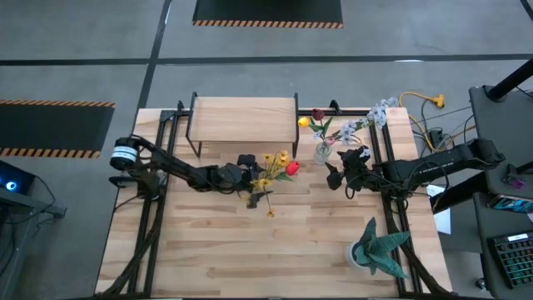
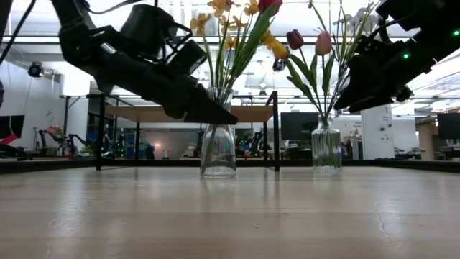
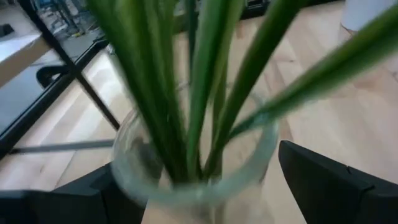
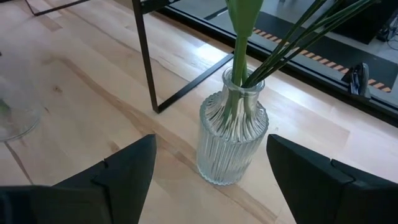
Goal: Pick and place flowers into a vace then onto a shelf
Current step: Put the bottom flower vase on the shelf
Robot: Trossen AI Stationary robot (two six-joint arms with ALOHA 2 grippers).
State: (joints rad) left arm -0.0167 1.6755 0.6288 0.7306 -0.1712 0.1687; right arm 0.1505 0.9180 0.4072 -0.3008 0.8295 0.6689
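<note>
Light wooden tabletop (image 1: 216,250), open workshop behind. Shelf (image 1: 243,119) stands at the far edge. Two glass vases on the table: a smooth clear vase (image 2: 218,150) holding yellow and red flowers (image 1: 279,164), and a ribbed vase (image 4: 232,137) with tulip-like flowers (image 1: 320,122) just beside the shelf's right end. Left gripper (image 3: 205,186), fingers apart, straddles the smooth vase's neck, not clamped. Right gripper (image 4: 208,168), fingers apart, hovers near the ribbed vase. Teal potted plant (image 1: 379,248) at the near right corner.

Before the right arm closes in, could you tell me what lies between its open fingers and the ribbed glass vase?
Only bare tabletop: in the right wrist view, the right gripper is open with nothing between its fingers and the ribbed vase.
</note>
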